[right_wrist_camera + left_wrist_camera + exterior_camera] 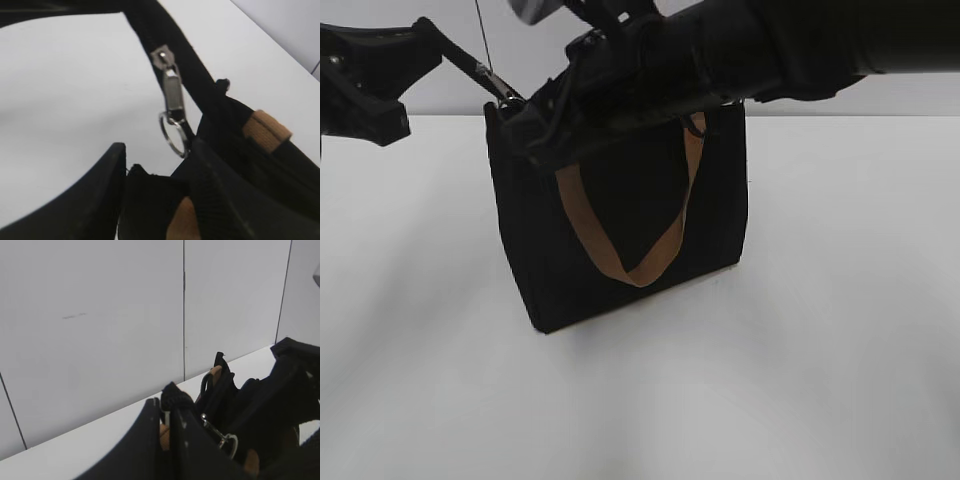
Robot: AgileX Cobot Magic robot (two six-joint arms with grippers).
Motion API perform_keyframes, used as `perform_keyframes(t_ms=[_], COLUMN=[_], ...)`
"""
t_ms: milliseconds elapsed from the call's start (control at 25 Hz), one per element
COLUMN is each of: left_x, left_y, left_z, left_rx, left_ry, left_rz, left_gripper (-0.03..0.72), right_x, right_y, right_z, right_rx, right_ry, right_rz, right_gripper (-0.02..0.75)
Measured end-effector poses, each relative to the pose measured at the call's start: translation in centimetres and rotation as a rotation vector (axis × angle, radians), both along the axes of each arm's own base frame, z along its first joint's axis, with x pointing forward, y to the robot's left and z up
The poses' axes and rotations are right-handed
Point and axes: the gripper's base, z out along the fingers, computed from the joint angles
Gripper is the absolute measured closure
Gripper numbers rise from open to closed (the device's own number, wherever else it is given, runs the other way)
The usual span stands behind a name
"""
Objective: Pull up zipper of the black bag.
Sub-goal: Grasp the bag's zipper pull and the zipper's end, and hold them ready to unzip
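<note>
Zipper [169, 95] pull hanging just ahead of right gripper [150, 190], fingers apart, nothing clamped, track running away along black bag [620, 220] top; left gripper state unclear.

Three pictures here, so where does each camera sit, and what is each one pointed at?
Exterior view: in front, slanting down at the black bag on the white table; the right arm reaches over its top, the left gripper is beside it.
Left wrist view: on the left arm, at bag-top height, facing the wall; dark fingers fill the foreground.
Right wrist view: on the right arm, close above the zipper; dark fingers below.
Shared: all three show the bag's top edge.
</note>
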Motion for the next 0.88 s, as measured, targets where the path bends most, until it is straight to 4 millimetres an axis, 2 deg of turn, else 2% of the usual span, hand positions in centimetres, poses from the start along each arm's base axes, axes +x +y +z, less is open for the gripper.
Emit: perform_keyframes(t_ms=[160, 560, 880], left_x=[0.00, 0.02, 0.02], left_y=[0.00, 0.03, 0.03], left_z=[0.00, -0.07, -0.07], left_rx=[0.000, 0.004, 0.004], left_ry=[0.000, 0.006, 0.006], left_rz=[0.000, 0.004, 0.004], left_gripper=[0.671, 0.671, 0.671], right_x=[-0.28, 0.10, 0.15], right_y=[0.88, 0.84, 0.84], right_z=[-0.50, -0.56, -0.52], right_rx=[-0.020, -0.011, -0.001], right_ry=[-0.026, -0.032, -0.025], right_rz=[-0.005, -0.057, -0.069], right_gripper=[0.415, 0.426, 0.587])
